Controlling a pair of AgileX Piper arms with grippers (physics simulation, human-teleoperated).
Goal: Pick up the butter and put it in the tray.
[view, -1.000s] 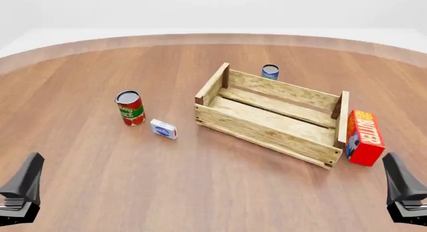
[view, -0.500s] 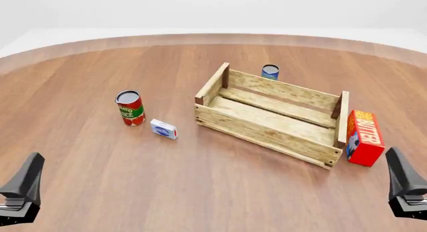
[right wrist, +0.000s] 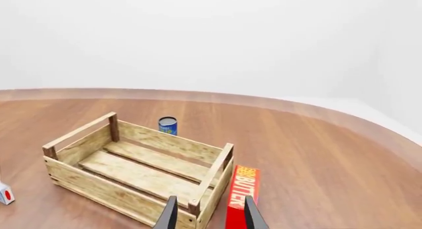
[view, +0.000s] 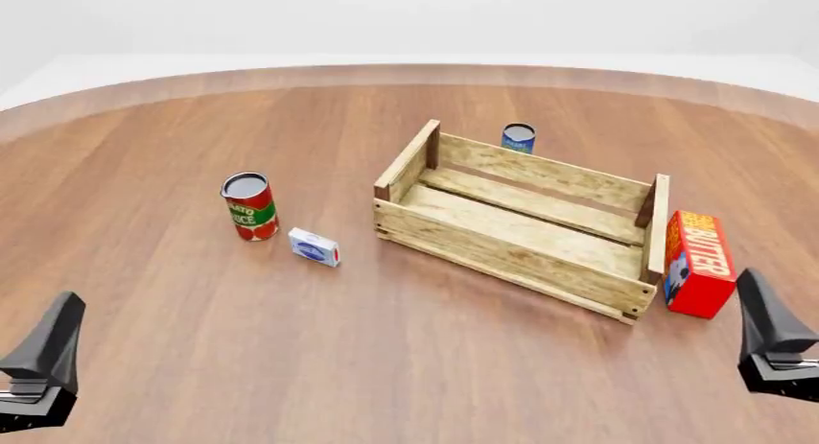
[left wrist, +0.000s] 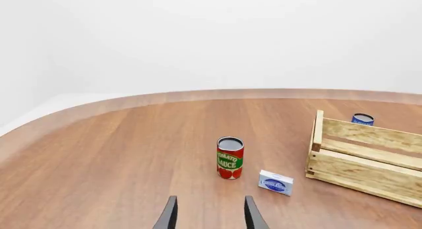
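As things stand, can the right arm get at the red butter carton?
Probably yes. The red butter carton stands outside the wooden slat crate's right end, just ahead of the right tool, which is open. Nothing lies between them; the crate wall beside it may crowd a grasp.

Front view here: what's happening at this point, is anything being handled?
Nothing is held. The butter stands on the table just outside the right end of the tray, which holds nothing. The right gripper sits open near the table's front edge, just in front of the butter. The left gripper is open too, low at the front left, far from everything. A tomato sauce can, a small white-and-blue box and a blue can stand untouched.
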